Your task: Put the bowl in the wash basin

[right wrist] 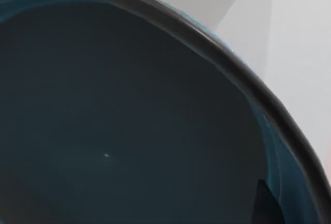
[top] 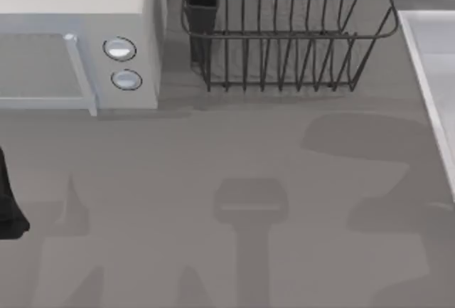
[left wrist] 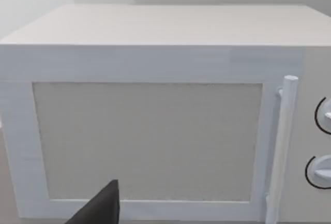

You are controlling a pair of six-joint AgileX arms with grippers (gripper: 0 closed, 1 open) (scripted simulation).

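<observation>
Bowl placement is judged incomplete: the white-rimmed, pale grey rectangular wash basin (top: 435, 52) at the table's right edge awaits it. The round teal-blue bowl (right wrist: 129, 120) sits close before the right wrist camera; grip state cannot be told. The left arm (top: 8, 208) idles at the left edge.

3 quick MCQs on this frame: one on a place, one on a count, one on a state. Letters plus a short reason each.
1. Where does the dish rack stand relative to the microwave?
A. on the microwave
B. right of the microwave
C. left of the microwave

2. How many round knobs does the microwave front carry?
A. one
B. two
C. four

3. What state is the microwave door in?
A. shut
B. wide open
C. removed

B: the top view shows the dish rack right of the microwave.
B: two knobs sit stacked.
A: the door lies flush in the left wrist view.
</observation>
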